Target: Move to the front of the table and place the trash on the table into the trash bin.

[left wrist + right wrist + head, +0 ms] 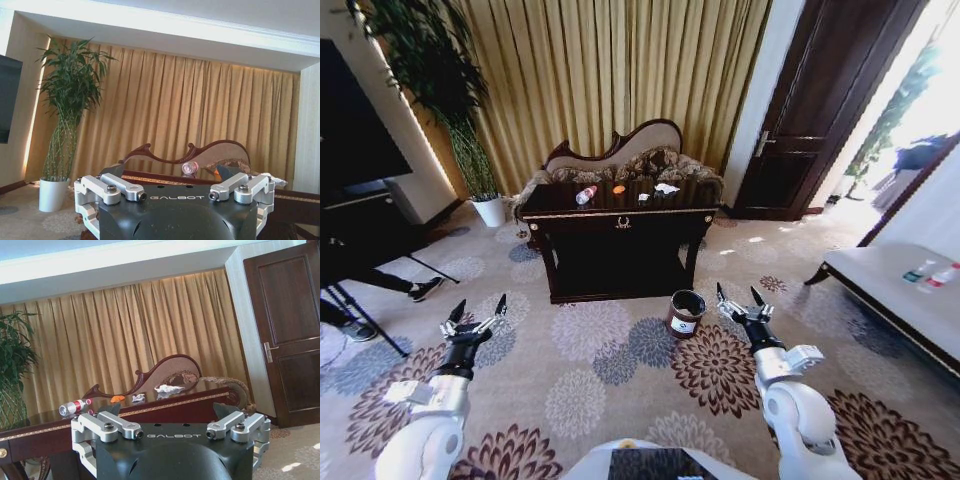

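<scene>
- Nearest, left gripper hovers over the carpet, jaws apart.
- Bottle, orange piece and white scraps lie on the dark surface.
- Trash bin stands before it, just beside the right gripper, jaws apart.

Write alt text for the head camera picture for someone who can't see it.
A dark wooden table across a floral carpet holds a plastic bottle, an orange piece and white scraps. A small brown bin stands on the floor before it. The left gripper and right gripper hover open, empty.
</scene>
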